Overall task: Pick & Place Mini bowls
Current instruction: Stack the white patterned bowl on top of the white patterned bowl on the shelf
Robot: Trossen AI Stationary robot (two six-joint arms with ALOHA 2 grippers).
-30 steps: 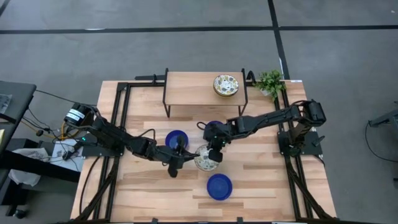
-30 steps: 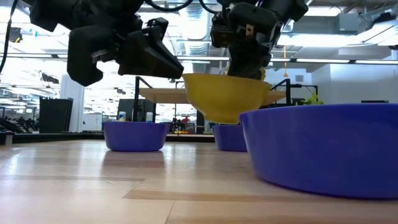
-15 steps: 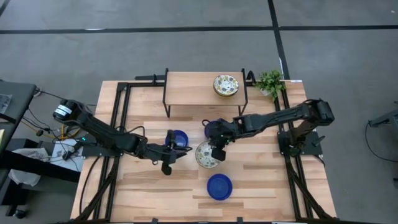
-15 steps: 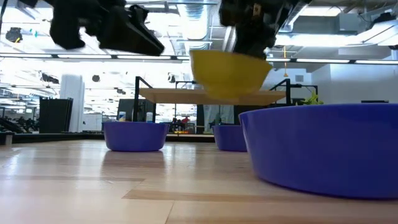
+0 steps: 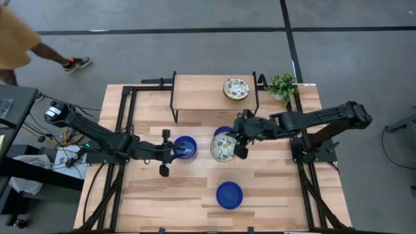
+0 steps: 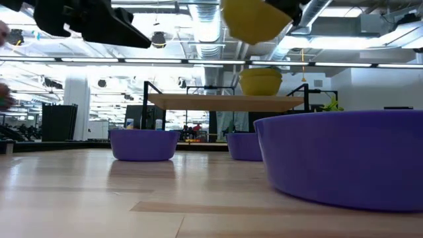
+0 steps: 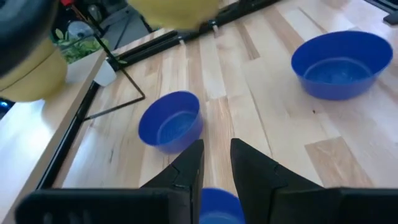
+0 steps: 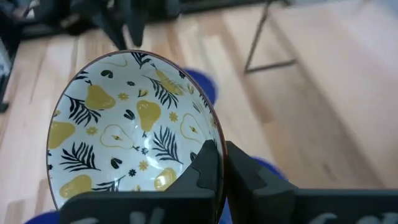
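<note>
Six mini bowls are in sight on the wooden counter point(image 5: 273, 188): three solid blue and three cream ones patterned inside with yellow pears and dark leaves.

The right gripper point(image 5: 236, 141) holds one patterned bowl point(image 5: 223, 148) in the air above the middle of the counter, its jaws clamped together on the bowl's rim; the right wrist view shows the rim pinched between the two dark fingers point(image 8: 208, 163). The other two patterned bowls sit stacked on the small raised shelf point(image 5: 195, 88) along the counter's far edge, toward the shelf's right end.

Of the blue bowls, one point(image 5: 186, 147) rests left of centre, one point(image 5: 229, 194) lies near the counter's near edge, and the third point(image 5: 223, 132) is mostly hidden under the right arm and the lifted bowl.

The left gripper point(image 5: 164, 153) hangs just beside the left-of-centre blue bowl, jaws slightly apart and holding nothing.

A small green plant point(image 5: 282, 85) stands at the counter's far right corner. A person point(image 5: 19, 39) in yellow shorts walks across the floor beyond the far left corner.
</note>
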